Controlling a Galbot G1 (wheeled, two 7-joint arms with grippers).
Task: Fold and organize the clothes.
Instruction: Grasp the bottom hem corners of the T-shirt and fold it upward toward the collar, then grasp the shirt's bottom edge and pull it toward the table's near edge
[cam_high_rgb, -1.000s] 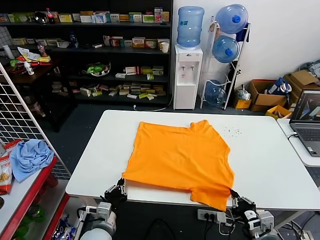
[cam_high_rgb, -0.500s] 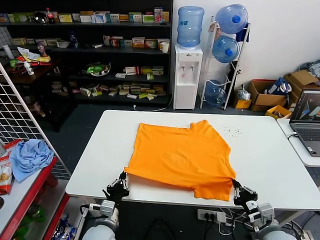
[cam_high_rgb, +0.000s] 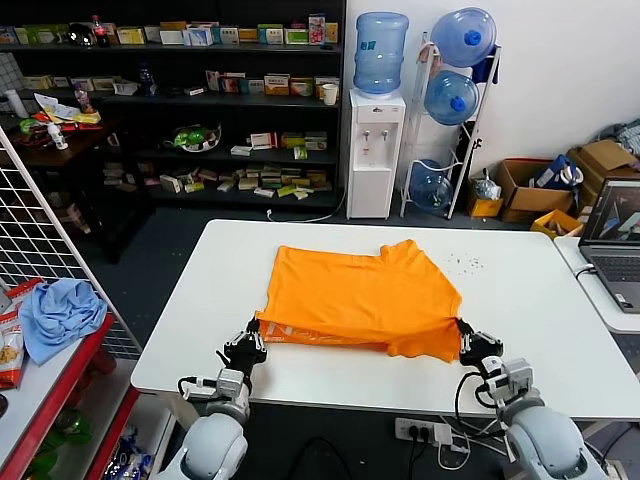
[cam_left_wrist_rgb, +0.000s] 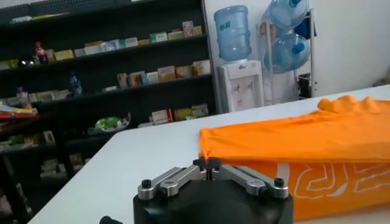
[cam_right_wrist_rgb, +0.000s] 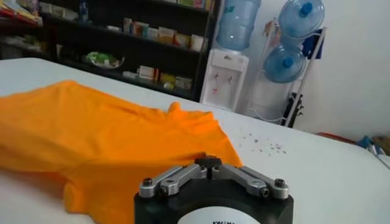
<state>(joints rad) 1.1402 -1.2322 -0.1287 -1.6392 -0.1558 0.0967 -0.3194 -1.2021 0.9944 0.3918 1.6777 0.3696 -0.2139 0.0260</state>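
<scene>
Left claw (cam_high_rgb: 246, 352) at the near-left hem corner, jaws clamped together on the T-shirt (cam_high_rgb: 365, 295). Right claw (cam_high_rgb: 473, 347) at the near-right corner, likewise pinched shut on the fabric. Both sit over the near part of the surface (cam_high_rgb: 540, 300), hem lifted off it. The T-shirt lies mid-surface, near edge curled up and over so the underside shows, with white lettering (cam_left_wrist_rgb: 341, 179) visible by the left claw. Far half and collar lie flat.

Risks, my read:
- Pinch is on thin edge fabric. A fast carry forward could pull a corner out, leaving a skewed fold.
- Right side hangs lower and looks bunched; uneven claw height or pace would land the hem crooked on the far half.
- Dragging rather than lifting could slide the whole shirt toward the far edge.

Versus a second ago: both claws were close to the near edge of the surface with the hem held above it. Now they've come up and forward, and the lettering has appeared.

Beyond: water dispenser (cam_high_rgb: 376, 150), stocked shelves (cam_high_rgb: 200, 100).
</scene>
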